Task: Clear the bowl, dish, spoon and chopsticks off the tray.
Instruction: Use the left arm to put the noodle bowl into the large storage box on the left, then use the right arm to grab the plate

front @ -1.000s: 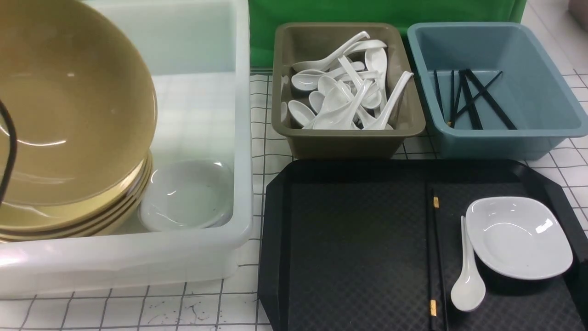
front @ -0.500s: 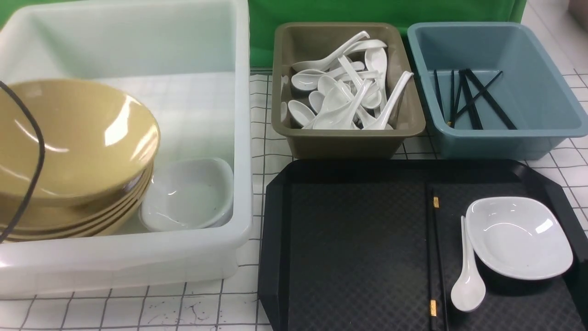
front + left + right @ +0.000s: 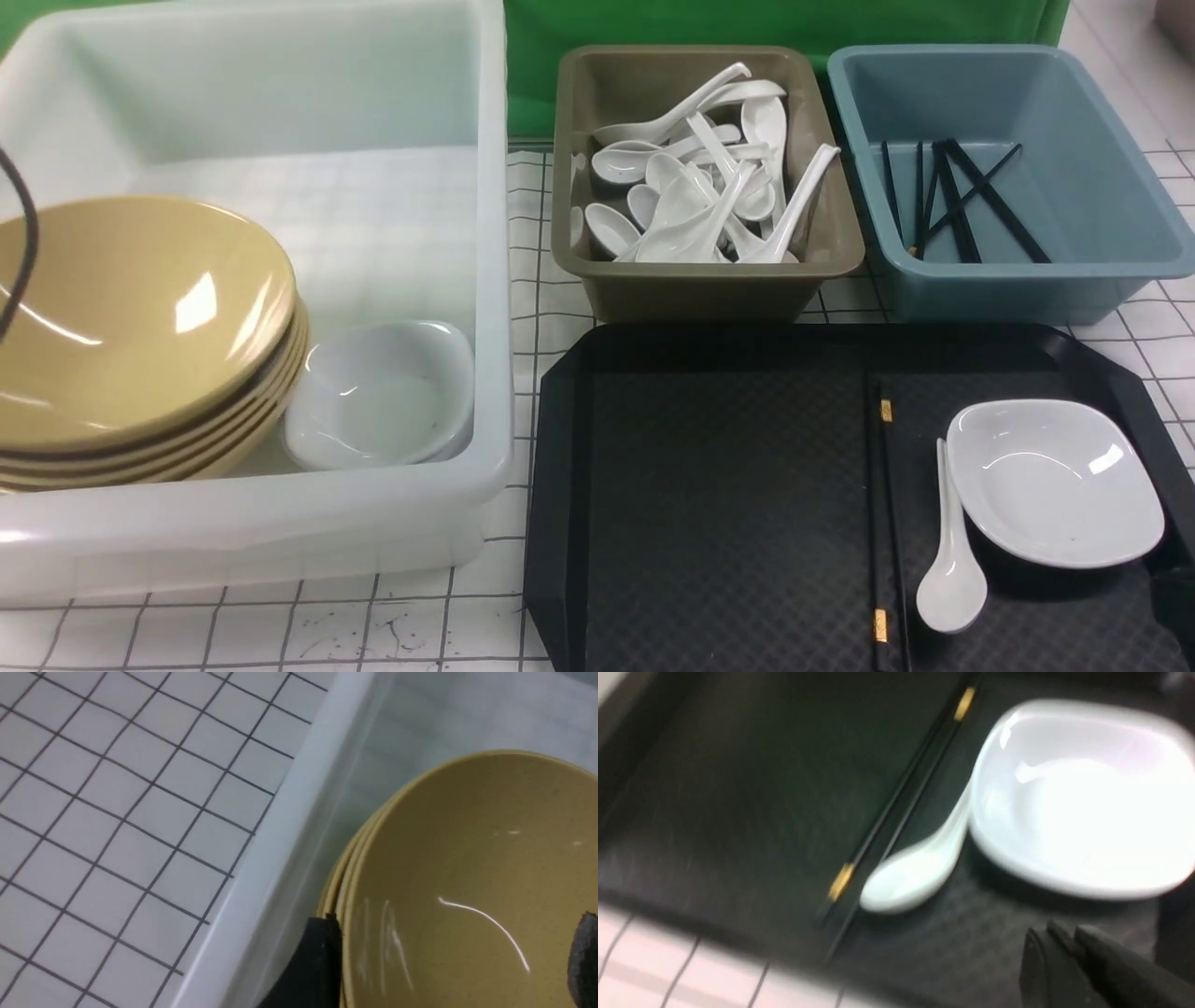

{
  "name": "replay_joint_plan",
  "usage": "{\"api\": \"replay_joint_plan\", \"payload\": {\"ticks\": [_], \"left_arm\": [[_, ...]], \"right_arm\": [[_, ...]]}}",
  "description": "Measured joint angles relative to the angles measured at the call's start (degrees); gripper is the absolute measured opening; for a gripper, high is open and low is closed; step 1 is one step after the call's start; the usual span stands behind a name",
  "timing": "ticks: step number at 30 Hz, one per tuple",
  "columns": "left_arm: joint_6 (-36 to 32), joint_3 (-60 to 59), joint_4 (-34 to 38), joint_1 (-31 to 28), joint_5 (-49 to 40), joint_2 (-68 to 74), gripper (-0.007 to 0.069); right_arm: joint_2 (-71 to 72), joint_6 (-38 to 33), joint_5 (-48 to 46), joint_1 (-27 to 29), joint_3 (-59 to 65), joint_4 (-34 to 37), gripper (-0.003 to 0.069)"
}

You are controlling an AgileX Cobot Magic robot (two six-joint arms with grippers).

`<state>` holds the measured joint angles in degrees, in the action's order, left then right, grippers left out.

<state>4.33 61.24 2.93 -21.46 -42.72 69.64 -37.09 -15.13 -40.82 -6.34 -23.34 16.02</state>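
The mustard-yellow bowl (image 3: 131, 317) sits on top of a stack of like bowls inside the white tub (image 3: 495, 280). In the left wrist view my left gripper (image 3: 455, 952) is open, one finger outside the bowl's (image 3: 467, 858) rim and the other over its inside. On the black tray (image 3: 719, 504) lie the black chopsticks (image 3: 882, 523), the white spoon (image 3: 952, 569) and the white dish (image 3: 1055, 481), side by side at its right. In the blurred right wrist view my right gripper (image 3: 1057, 935) is shut and empty, just above the tray (image 3: 714, 788) near the dish (image 3: 1083, 798), spoon (image 3: 915, 872) and chopsticks (image 3: 901, 798).
White dishes (image 3: 383, 392) are stacked in the tub beside the bowls. Behind the tray, an olive bin (image 3: 700, 289) holds several white spoons and a blue bin (image 3: 990, 280) holds black chopsticks. A black cable (image 3: 19, 243) hangs at the far left.
The bowl has come down from a raised, tilted pose to rest on the stack in the tub. A dark shape has entered the front view's lower right corner.
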Motion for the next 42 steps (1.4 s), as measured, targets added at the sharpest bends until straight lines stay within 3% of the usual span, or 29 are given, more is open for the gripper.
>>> {"api": "replay_joint_plan", "payload": {"ticks": [3,8,9,11,14,16,19,23,26,29,33,38,42], "left_arm": [[-0.86,0.00,0.01,2.98,0.12,0.00,0.0528],[-2.10,-2.52,0.99,12.63,1.35,-0.75,0.0230],[-2.19,-2.69,0.99,13.10,1.35,-0.86,0.0216],[-3.78,-4.74,2.26,19.65,2.41,-3.59,0.0065],[-5.75,-6.81,2.96,28.92,4.58,-8.92,0.0004],[-6.12,-7.98,2.50,33.27,4.78,-11.89,-0.0005],[-6.06,-11.31,0.32,38.81,4.28,-18.88,-0.0008],[-5.78,-17.84,-2.53,40.82,3.32,-25.55,-0.0008],[-5.54,-22.31,-4.89,40.82,3.44,-28.50,-0.0008],[-4.33,-26.42,-7.08,40.82,5.31,-30.50,-0.0008],[-2.49,-29.07,-9.19,40.82,9.50,-31.03,-0.0008],[-1.03,-29.42,-9.92,40.82,12.10,-31.03,-0.0008],[0.13,-29.53,-9.99,40.82,12.10,-31.03,-0.0008]], "right_arm": [[-6.08,-0.15,-4.99,0.00,-5.06,-0.35,0.0108],[-20.30,3.85,-6.06,0.00,-14.36,-6.13,0.0128],[-20.87,3.85,-6.06,0.00,-14.36,-6.57,0.0130],[-28.85,6.59,-3.07,0.00,-17.58,-11.21,0.0172],[-37.24,6.90,2.08,0.00,-19.27,-11.88,0.0197],[-41.03,6.38,3.67,0.00,-19.80,-11.42,0.0186],[-48.66,4.41,4.92,0.00,-21.07,-10.04,0.0083],[-53.84,3.62,7.58,0.00,-21.70,-7.67,0.0035],[-55.16,0.94,9.69,0.00,-21.81,-3.12,0.0035],[-55.83,-7.21,10.76,-0.70,-22.15,6.41,0.0035],[-55.91,-14.39,8.87,-2.97,-22.90,13.11,0.0035],[-51.73,-12.99,4.26,-1.87,-25.01,11.15,0.0052],[-46.41,-9.77,2.97,2.14,-25.16,5.91,0.0127]]}}
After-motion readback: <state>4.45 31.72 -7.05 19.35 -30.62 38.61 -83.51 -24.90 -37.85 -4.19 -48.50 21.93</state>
